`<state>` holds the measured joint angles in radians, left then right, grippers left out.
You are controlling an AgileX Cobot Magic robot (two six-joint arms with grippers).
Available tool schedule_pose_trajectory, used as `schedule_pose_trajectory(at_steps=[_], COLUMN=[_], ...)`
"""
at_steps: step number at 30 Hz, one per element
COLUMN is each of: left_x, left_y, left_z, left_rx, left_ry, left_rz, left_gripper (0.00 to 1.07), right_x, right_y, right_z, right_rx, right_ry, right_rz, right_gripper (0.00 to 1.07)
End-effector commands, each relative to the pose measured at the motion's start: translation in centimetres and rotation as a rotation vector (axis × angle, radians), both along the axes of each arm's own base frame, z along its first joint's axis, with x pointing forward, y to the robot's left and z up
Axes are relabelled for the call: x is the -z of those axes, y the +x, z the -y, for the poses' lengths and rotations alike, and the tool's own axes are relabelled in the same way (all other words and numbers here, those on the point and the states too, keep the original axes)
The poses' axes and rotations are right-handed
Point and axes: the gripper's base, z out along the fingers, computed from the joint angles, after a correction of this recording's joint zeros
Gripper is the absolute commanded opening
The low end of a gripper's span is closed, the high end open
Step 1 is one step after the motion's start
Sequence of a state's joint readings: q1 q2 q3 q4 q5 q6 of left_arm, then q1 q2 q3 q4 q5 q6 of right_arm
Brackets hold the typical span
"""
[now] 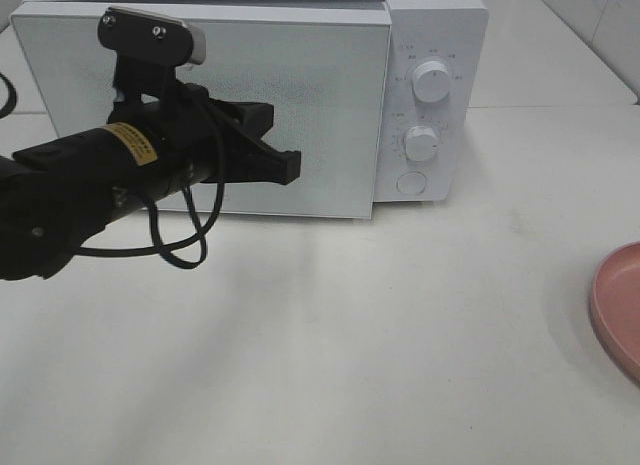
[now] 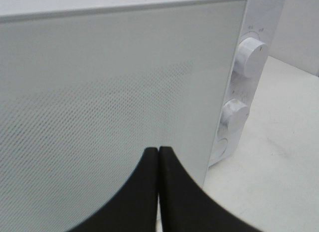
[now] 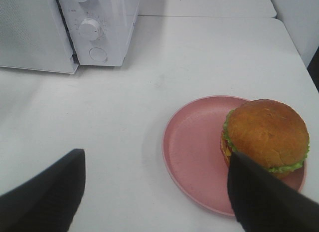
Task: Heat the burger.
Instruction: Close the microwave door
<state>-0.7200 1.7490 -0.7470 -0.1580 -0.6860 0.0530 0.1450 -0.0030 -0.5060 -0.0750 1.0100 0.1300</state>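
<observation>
- Nearest, right side: right gripper (image 3: 154, 192) hangs wide open and empty above the table (image 1: 330, 335), well short of the microwave.
- Just beyond its fingers sits the burger (image 3: 265, 133), on the right-hand part of a pink plate (image 3: 192, 147). Only the plate's rim shows at the right edge of the high view; the burger is outside that frame.
- Middle, left side: left gripper (image 1: 285, 165) is pinched fully closed, holding nothing, tips close in front of the microwave door (image 1: 300, 85). Contact with the glass cannot be told.
- Far: white microwave (image 1: 440, 25), door looks shut or nearly so; two dials (image 1: 432, 80) and a round button (image 1: 411, 183) on its right-hand panel.
- Step in hand, as I judge it: pushing the door shut; burger not yet moved.
- Next move likely calls for the left tips to push the door shut against the microwave.
- Writing: tiny marks around the dials, unreadable. Yellow label on the left arm, text too small.
</observation>
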Motion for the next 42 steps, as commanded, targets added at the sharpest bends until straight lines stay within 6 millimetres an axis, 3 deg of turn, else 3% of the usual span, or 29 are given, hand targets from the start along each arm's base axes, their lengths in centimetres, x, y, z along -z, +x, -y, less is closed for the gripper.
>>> schedule_pose_trajectory(at_steps=[1,8,23,33,42], left_x=[-0.5,-0.5,-0.4,-0.5,-1.2], left_y=[0.5,2.5,5.9,8.0,10.7], left_z=[1.1,3.7,7.0,6.9,4.4], left_rx=[-0.013,-0.009,0.0,-0.059,-0.138], left_ry=[-0.046,-0.061,-0.077,-0.112,-0.125], left_rz=[0.006,-0.006,-0.018,-0.037,-0.034], left_gripper=[0.0,0.0,0.0,0.0,0.0], right_x=[0.0,0.0,0.0,0.0,0.0], right_y=[-0.4,-0.4,-0.4,-0.4,-0.4], right_z=[0.1,0.1,0.1,0.1,0.1], right_rx=[-0.001,-0.001,0.0,0.0,0.0], right_ry=[-0.01,-0.01,-0.009,-0.009,-0.009], right_rz=[0.04,0.04,0.04,0.04,0.04], right_gripper=[0.76,0.76,0.76,0.76,0.76])
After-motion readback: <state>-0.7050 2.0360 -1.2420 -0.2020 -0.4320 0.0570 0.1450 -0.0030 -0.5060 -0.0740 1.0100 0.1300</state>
